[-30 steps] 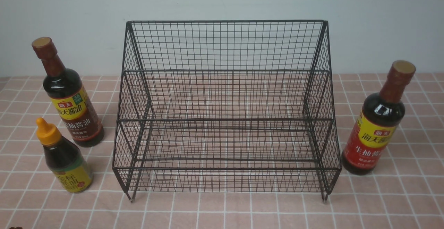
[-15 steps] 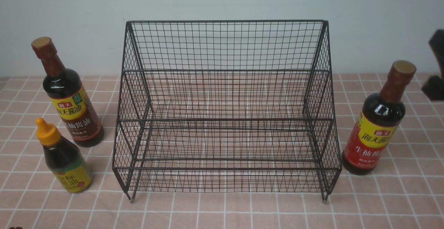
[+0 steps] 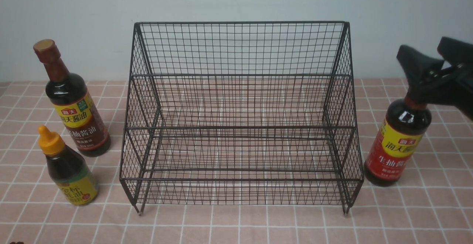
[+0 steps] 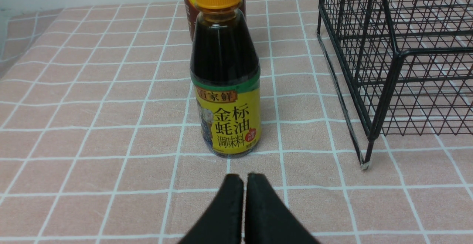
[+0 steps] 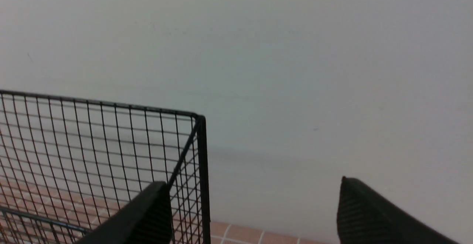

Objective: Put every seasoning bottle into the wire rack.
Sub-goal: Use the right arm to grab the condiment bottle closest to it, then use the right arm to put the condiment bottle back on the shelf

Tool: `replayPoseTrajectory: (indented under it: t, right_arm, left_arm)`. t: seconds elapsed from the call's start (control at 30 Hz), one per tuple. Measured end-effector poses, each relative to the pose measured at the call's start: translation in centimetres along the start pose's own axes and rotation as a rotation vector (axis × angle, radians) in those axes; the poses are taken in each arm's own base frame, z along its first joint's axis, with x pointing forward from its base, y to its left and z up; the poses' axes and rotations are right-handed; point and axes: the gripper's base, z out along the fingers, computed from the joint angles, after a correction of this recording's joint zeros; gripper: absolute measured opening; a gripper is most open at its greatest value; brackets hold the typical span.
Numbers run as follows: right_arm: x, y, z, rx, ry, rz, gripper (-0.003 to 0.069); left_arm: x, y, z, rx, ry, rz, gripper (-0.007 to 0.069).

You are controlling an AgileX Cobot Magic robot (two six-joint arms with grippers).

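Right gripper (image 3: pixel 435 61), jaws apart, hovers at the top of the red-label soy sauce bottle (image 3: pixel 399 146) just right of the wire rack (image 3: pixel 240 127); you should sink to its neck, centred, before closing.

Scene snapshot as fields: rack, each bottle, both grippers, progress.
rack: wire rack, upright on tiled cloth, no bottles inside
rack's left side: tall brown-label bottle at the back, short orange-cap bottle in front of it, both upright
rack's right side: tall red-label bottle, upright, cap hidden behind right gripper
left arm: left gripper, jaws shut, empty, facing the short orange-cap bottle, apart from it
right arm: jaws open, at cap height; contact cannot be told
placed: 0 of 3
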Motion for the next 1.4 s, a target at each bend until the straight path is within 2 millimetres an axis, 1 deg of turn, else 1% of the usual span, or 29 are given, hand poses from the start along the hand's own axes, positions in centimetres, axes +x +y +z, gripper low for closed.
replayPoseTrajectory:
  t: [0.1, 0.13, 0.17, 0.2, 0.23, 0.27, 0.3, 0.33, 0.37, 0.5, 0.6, 0.73, 0.77, 0.83, 0.87, 0.9, 0.93, 0.97, 1.0, 1.03, 1.1, 1.17, 1.2, 1.23, 1.27, 1.37, 1.4]
  right_arm:
    - [0.9, -0.1, 0.5, -0.001, 0.033, -0.007, 0.057]
    - [1.8, -0.2, 0.9, -0.001, 0.066, -0.005, 0.0567]
    - [1.9, -0.2, 1.0, -0.002, 0.07, -0.005, 0.0566]
    - [2.5, -0.2, 1.2, -0.003, 0.089, -0.003, 0.0551]
    - [2.9, -0.2, 1.4, -0.009, 0.106, -0.006, 0.052]
    - [3.2, -0.2, 1.5, -0.015, 0.116, -0.014, 0.0469]
    - [3.3, -0.1, 1.6, -0.024, 0.122, -0.027, 0.041]
    - [3.3, -0.1, 1.5, -0.029, 0.12, -0.039, 0.0304]
    - [3.1, -0.1, 1.4, -0.028, 0.115, -0.046, 0.0263]
    - [2.2, 0.0, 0.8, -0.023, 0.11, -0.088, 0.0268]
    - [0.1, 0.2, -0.2, -0.019, 0.037, -0.143, 0.0268]
    - [-3.9, 0.5, -1.3, -0.015, -0.109, -0.193, 0.0268]
    - [-6.0, 0.7, -1.8, -0.019, -0.19, -0.212, 0.0268]
    - [-9.5, 1.3, -2.5, -0.041, -0.314, -0.242, 0.0268]
    - [-10.0, 1.4, -2.7, -0.048, -0.334, -0.247, 0.0268]
    - [-12.2, 2.0, -3.0, -0.084, -0.409, -0.264, 0.0268]
    - [-13.1, 2.4, -3.1, -0.109, -0.441, -0.263, 0.0268]
    - [-13.5, 2.5, -3.2, -0.114, -0.454, -0.266, 0.0268]
    - [-14.9, 3.4, -3.2, -0.178, -0.491, -0.269, 0.0268]
    - [-15.2, 3.5, -3.2, -0.185, -0.497, -0.271, 0.0268]
    - [-16.2, 4.8, -2.8, -0.278, -0.518, -0.272, 0.0268]
    - [-16.6, 6.0, -2.1, -0.358, -0.511, -0.261, 0.0268]
    - [-16.4, 6.2, -1.9, -0.37, -0.506, -0.264, 0.0268]
    - [-16.3, 7.0, -1.3, -0.411, -0.493, -0.26, 0.0268]
    - [-16.2, 7.1, -1.2, -0.415, -0.491, -0.258, 0.0268]
    - [-14.8, 8.5, 0.8, -0.482, -0.438, -0.237, 0.0268]
    - [-14.7, 8.6, 1.0, -0.485, -0.431, -0.235, 0.0268]
  left_arm:
    - [0.0, 0.0, 0.0, 0.0, 0.0, 0.0, -0.0007]
    - [0.0, 0.0, 0.0, 0.0, 0.0, 0.0, -0.0007]
    - [0.0, 0.0, 0.0, 0.0, 0.0, 0.0, -0.0007]
    - [0.0, 0.0, 0.0, 0.0, 0.0, 0.0, -0.0007]
    - [0.0, 0.0, 0.0, 0.0, 0.0, 0.0, -0.0007]
    - [0.0, 0.0, 0.0, 0.0, 0.0, 0.0, -0.0007]
    - [0.0, 0.0, 0.0, 0.0, 0.0, 0.0, -0.0007]
    - [0.0, 0.0, 0.0, 0.0, 0.0, 0.0, -0.0007]
    - [0.0, 0.0, 0.0, 0.0, 0.0, 0.0, -0.0007]
    - [0.0, 0.0, 0.0, 0.0, 0.0, 0.0, -0.0007]
    - [0.0, 0.0, 0.0, 0.0, 0.0, 0.0, -0.0007]
    - [0.0, 0.0, 0.0, 0.0, 0.0, 0.0, -0.0007]
    - [0.0, 0.0, 0.0, 0.0, 0.0, 0.0, -0.0007]
    - [0.0, 0.0, 0.0, 0.0, 0.0, 0.0, -0.0007]
    - [0.0, 0.0, 0.0, 0.0, 0.0, 0.0, -0.0007]
    - [0.0, 0.0, 0.0, 0.0, 0.0, 0.0, -0.0007]
    - [0.0, 0.0, 0.0, 0.0, 0.0, 0.0, -0.0007]
    - [0.0, 0.0, 0.0, 0.0, 0.0, 0.0, -0.0007]
    - [0.0, 0.0, 0.0, 0.0, 0.0, 0.0, -0.0007]
    - [0.0, 0.0, 0.0, 0.0, 0.0, 0.0, -0.0007]
    - [0.0, 0.0, 0.0, 0.0, 0.0, 0.0, -0.0007]
    - [0.0, 0.0, 0.0, 0.0, 0.0, 0.0, -0.0007]
    - [0.0, 0.0, 0.0, 0.0, 0.0, 0.0, -0.0007]
    - [0.0, 0.0, 0.0, 0.0, 0.0, 0.0, -0.0007]
    - [0.0, 0.0, 0.0, 0.0, 0.0, 0.0, -0.0007]
    - [0.0, 0.0, 0.0, 0.0, 0.0, 0.0, -0.0007]
    - [0.0, 0.0, 0.0, 0.0, 0.0, 0.0, -0.0007]
